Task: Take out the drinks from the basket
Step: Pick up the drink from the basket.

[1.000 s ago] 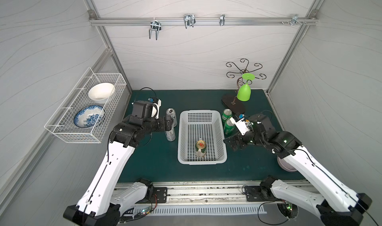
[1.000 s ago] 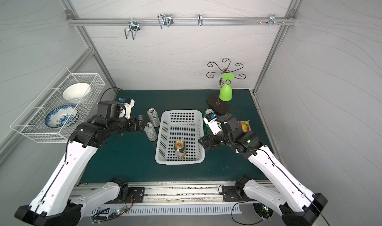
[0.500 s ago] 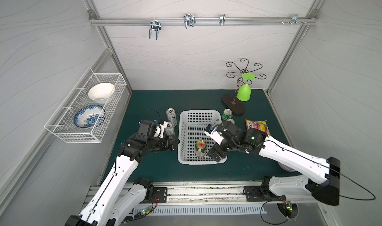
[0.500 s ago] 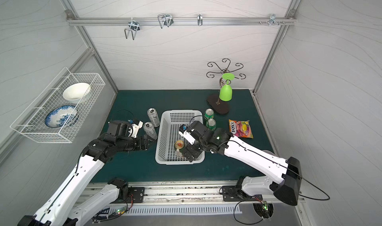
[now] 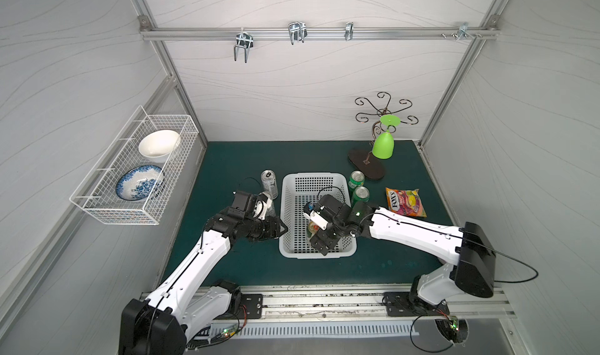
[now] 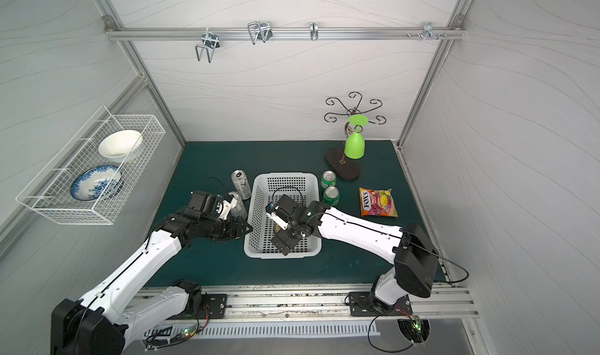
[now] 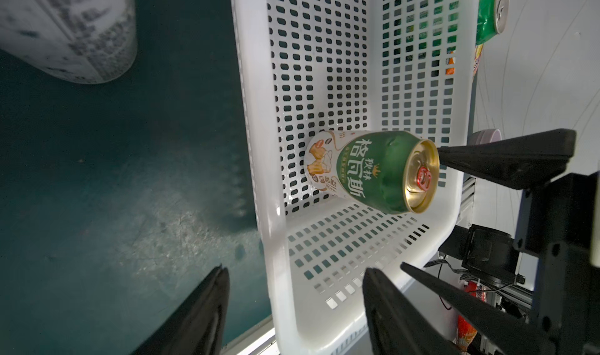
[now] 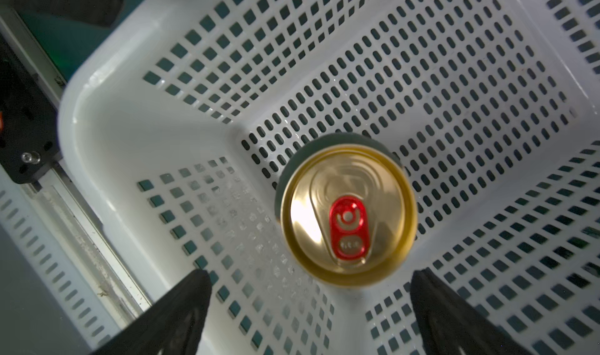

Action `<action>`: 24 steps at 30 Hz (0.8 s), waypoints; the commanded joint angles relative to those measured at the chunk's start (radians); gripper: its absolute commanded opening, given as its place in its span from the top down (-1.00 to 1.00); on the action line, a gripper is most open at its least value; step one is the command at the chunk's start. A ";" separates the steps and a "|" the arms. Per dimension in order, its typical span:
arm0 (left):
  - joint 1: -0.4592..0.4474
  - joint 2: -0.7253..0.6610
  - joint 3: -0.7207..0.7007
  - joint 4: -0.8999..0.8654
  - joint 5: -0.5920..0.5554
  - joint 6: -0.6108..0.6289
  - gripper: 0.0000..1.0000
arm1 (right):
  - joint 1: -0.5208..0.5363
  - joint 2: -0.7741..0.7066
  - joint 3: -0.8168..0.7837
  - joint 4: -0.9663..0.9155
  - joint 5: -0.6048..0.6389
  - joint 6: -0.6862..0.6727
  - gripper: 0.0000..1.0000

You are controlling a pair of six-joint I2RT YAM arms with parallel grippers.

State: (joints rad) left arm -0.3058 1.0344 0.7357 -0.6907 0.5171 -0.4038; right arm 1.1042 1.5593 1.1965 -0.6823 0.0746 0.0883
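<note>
The gold-top can (image 8: pixel 349 220) stands upright inside the basket (image 5: pixel 313 175), on its perforated floor in the half nearer the front edge of the tabletop (image 5: pixel 324 272). It is the only can in there. The right pincer (image 8: pixel 310 273) hangs right above it, pointing down, jaws wide apart and clamped on nothing. In the left wrist view one of its fingers (image 7: pixel 503 158) ends just beside the can's gold rim, and the other is well apart from the can.

The left pincer (image 7: pixel 297 269) sits low at the basket's left wall with jaws apart, one finger (image 7: pixel 201 304) outside over the tabletop. I cannot tell whether either finger touches the plastic.

Two silver cans (image 5: pixel 268 183) stand just left of the basket, the nearer one partly hidden by the left arm (image 5: pixel 207 249). Two green cans (image 5: pixel 357 178) stand just right of it, toward the back. Farther right lies a packet (image 5: pixel 406 202). A green glass (image 5: pixel 383 145) hangs upside down on a stand (image 5: pixel 367 166) near the back right corner. A wire rack (image 5: pixel 107 207) on the left wall holds two bowls (image 5: pixel 159 145).
</note>
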 commanded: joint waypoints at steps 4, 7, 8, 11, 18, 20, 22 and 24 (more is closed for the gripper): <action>-0.019 0.035 0.010 0.026 0.010 0.029 -0.30 | 0.014 0.072 0.023 0.063 0.047 0.001 -0.95; -0.023 0.045 0.013 0.017 -0.001 0.031 -0.28 | 0.014 0.091 0.018 0.081 0.057 0.005 -0.92; -0.024 0.050 0.013 0.019 -0.001 0.030 -0.26 | 0.013 0.094 0.017 0.085 0.060 0.005 -0.91; -0.030 0.065 0.013 0.017 -0.009 0.028 -0.22 | 0.014 0.105 0.012 0.102 0.063 0.008 -0.86; -0.044 0.093 0.021 0.005 -0.044 0.027 -0.13 | 0.013 0.128 0.011 0.121 0.092 0.019 -0.71; -0.044 0.095 0.022 0.002 -0.047 0.029 -0.12 | 0.014 0.133 0.014 0.121 0.098 0.020 -0.64; -0.044 0.095 0.027 -0.002 -0.054 0.031 -0.12 | 0.014 0.132 0.013 0.123 0.105 0.023 -0.57; -0.045 0.096 0.028 -0.005 -0.055 0.032 -0.12 | 0.014 0.130 0.010 0.127 0.112 0.025 -0.47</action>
State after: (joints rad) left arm -0.3470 1.1263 0.7353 -0.6846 0.4801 -0.3935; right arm 1.1107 1.6810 1.1995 -0.5739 0.1730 0.1001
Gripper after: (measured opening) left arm 0.559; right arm 0.740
